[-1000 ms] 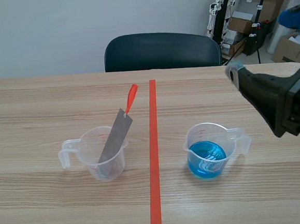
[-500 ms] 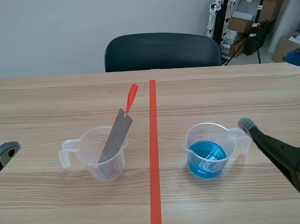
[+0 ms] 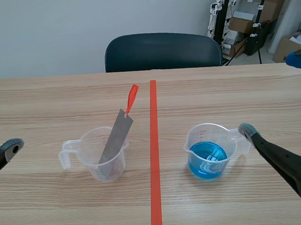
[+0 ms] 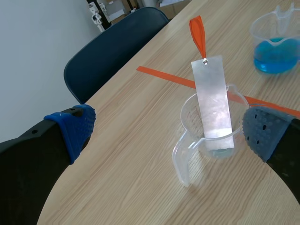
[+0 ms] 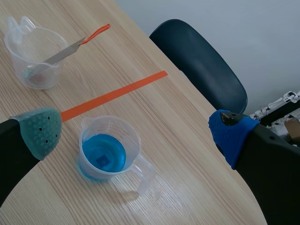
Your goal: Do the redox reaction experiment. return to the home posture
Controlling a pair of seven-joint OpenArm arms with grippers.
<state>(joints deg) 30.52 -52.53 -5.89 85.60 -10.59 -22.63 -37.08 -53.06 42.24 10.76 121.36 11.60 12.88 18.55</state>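
The metal strip (image 4: 213,101) leans in the clear cup (image 4: 190,119), just ahead of my left gripper (image 4: 167,133), whose fingers are spread and hold nothing. The blue-liquid cup (image 5: 108,147) stands ahead of my right gripper (image 5: 135,132), also spread and released. The scene view's edges cut off both arms; bare table (image 3: 233,101) surrounds both cups.

Blue liquid (image 3: 208,159), silver-grey strip (image 3: 113,141) (orange-red tag (image 3: 132,95)), clear cup (image 3: 88,155), wood-grain table (image 3: 35,111)

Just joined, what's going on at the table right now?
Nothing is being handled. The left gripper and right gripper are open and empty, held up at either side. The metal strip leans in the clear cup left of the tape line; the cup of blue liquid stands right of it.
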